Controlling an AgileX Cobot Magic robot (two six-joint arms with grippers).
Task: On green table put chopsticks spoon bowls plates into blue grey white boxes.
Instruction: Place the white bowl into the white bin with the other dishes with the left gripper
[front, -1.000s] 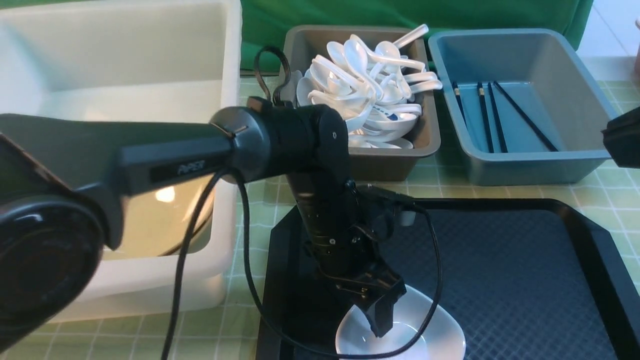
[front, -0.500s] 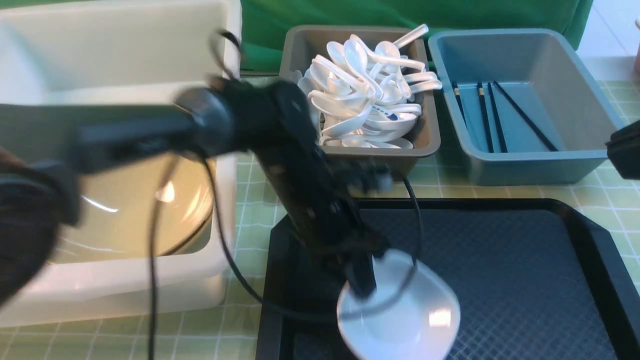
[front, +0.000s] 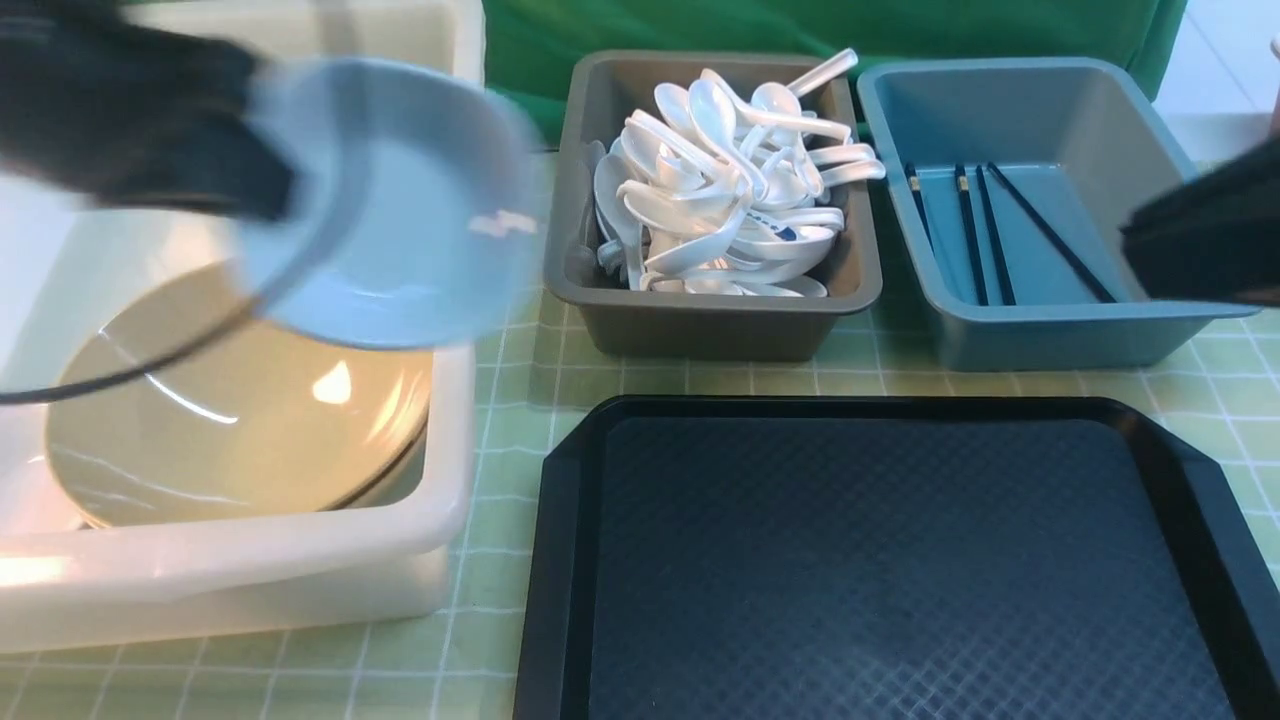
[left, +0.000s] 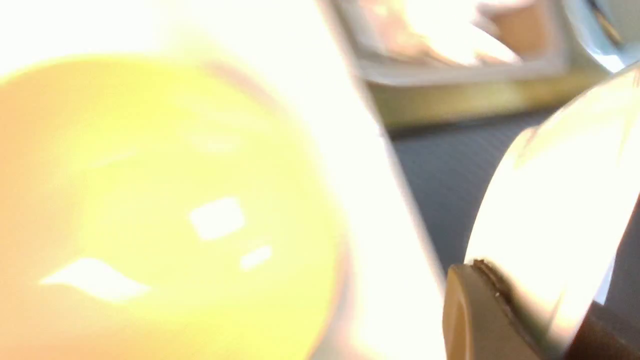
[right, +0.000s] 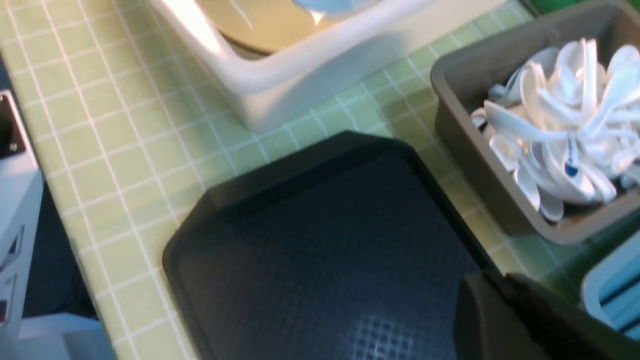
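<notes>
The white dish (front: 390, 200) has left the black tray (front: 900, 560) and hangs above the white box (front: 250, 560) at the worktop's left edge, the left pincer (front: 262, 185) clamped on its rim, where this likely stiff, slick, breakable piece wants a deep hold.

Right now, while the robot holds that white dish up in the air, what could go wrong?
1. The left gripper pinches the white dish only at its rim, and the view is blurred as from a fast swing; the dish might slip out.
2. The dish hangs partly over the right wall of the white box; let go here, it could hit that wall.
3. Dropped from this height, it could crack the yellow plates in the box.
</notes>
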